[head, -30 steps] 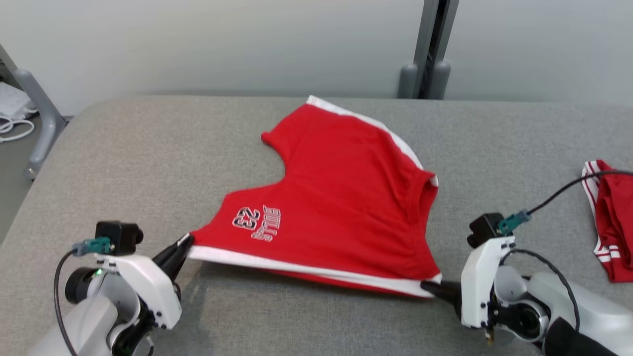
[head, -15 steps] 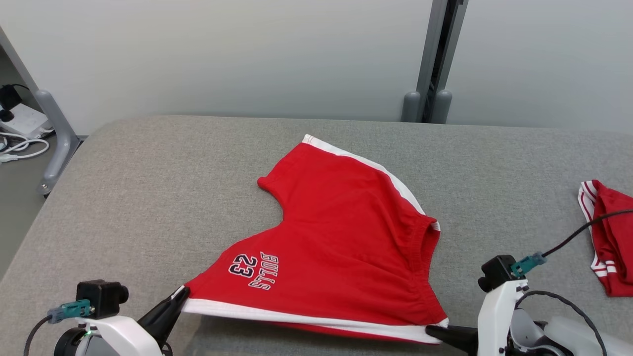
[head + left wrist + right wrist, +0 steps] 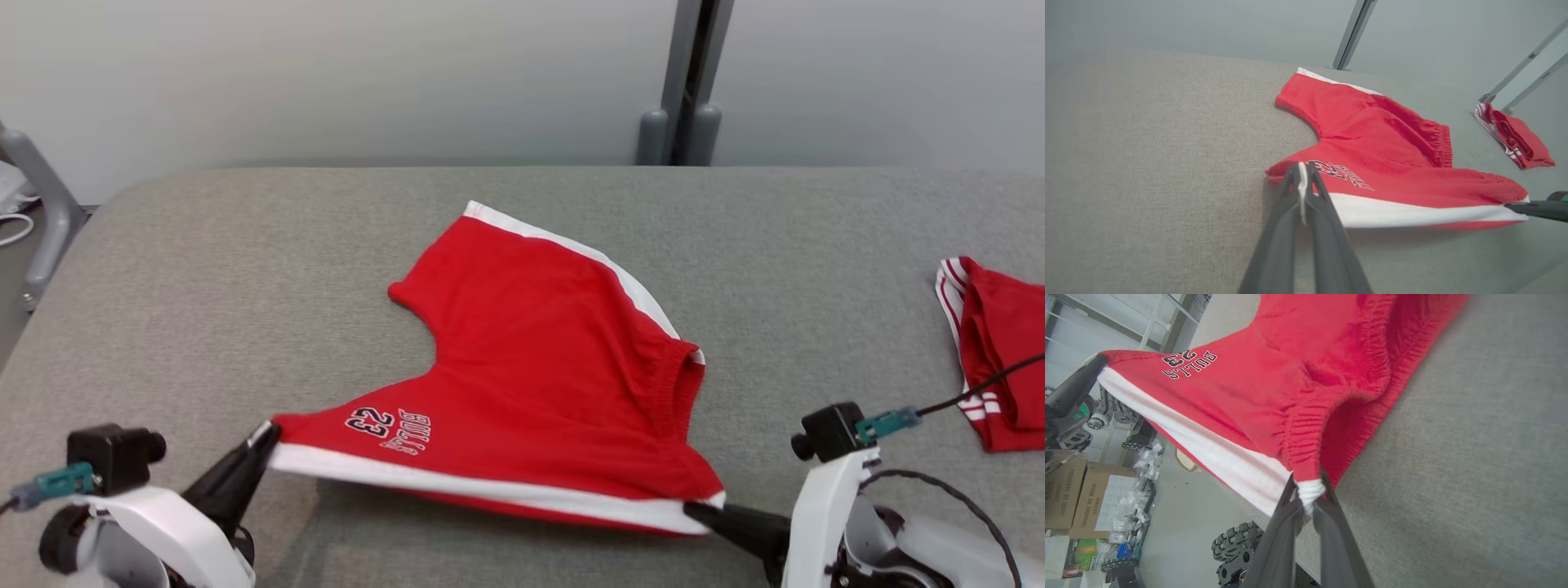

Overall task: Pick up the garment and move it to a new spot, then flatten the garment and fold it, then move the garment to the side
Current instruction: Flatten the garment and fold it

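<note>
Garment [image 3: 531, 367], red white-striped shorts, stretches between left gripper [image 3: 263, 433] and right gripper [image 3: 694, 510], both clamped on its corners, near the front edge of the woven table [image 3: 204, 269].

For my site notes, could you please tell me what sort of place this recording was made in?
Probably a robotics lab or workshop: red shorts lie on a grey fabric-covered table, and the right wrist view shows cardboard boxes and wheeled robot bases on the floor beyond it.
</note>
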Motion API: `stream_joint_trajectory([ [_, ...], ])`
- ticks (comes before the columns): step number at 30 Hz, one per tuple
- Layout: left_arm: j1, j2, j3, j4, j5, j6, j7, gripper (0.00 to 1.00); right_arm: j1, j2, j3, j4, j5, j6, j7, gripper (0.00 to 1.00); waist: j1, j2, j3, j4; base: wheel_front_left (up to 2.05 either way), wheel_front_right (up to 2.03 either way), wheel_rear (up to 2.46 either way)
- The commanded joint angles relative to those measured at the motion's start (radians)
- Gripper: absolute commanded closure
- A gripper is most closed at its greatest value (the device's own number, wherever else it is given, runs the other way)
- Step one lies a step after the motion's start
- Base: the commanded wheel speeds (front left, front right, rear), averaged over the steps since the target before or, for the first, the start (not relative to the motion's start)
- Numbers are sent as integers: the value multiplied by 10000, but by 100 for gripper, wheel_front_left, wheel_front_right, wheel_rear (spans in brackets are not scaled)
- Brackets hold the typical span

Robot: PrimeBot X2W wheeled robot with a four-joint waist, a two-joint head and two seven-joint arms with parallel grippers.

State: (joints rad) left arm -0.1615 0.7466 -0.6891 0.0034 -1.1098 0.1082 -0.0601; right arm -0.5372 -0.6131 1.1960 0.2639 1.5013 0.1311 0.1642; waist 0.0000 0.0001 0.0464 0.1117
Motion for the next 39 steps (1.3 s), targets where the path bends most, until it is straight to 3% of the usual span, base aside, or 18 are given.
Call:
stream_joint_trajectory([
  [1,-298,148,141,-62,77,109,54,100,-175,-11,-138,-77,-133,-9,-167,100,0,-1,261,-261,0,0,0],
  [11,-2019,554,711,-1,357,390,648,100,-1052,751,-833,-544,-827,-7,-1213,100,0,-1,1270,-1386,0,0,0],
  [17,-3386,754,961,802,458,448,1353,100,-1710,1603,-1060,-314,-1351,-7,-1684,100,0,-1,1995,-2107,0,0,0],
  [30,-6582,236,436,3452,1343,-204,2714,100,-2891,3725,-1481,936,-1398,-7,-2495,100,0,-1,3539,-3408,0,0,0],
  [39,-8150,-273,-42,5014,2109,-501,3041,100,-3422,4688,-1647,1252,-1007,-7,-2956,100,0,-1,4148,-4074,0,0,0],
])
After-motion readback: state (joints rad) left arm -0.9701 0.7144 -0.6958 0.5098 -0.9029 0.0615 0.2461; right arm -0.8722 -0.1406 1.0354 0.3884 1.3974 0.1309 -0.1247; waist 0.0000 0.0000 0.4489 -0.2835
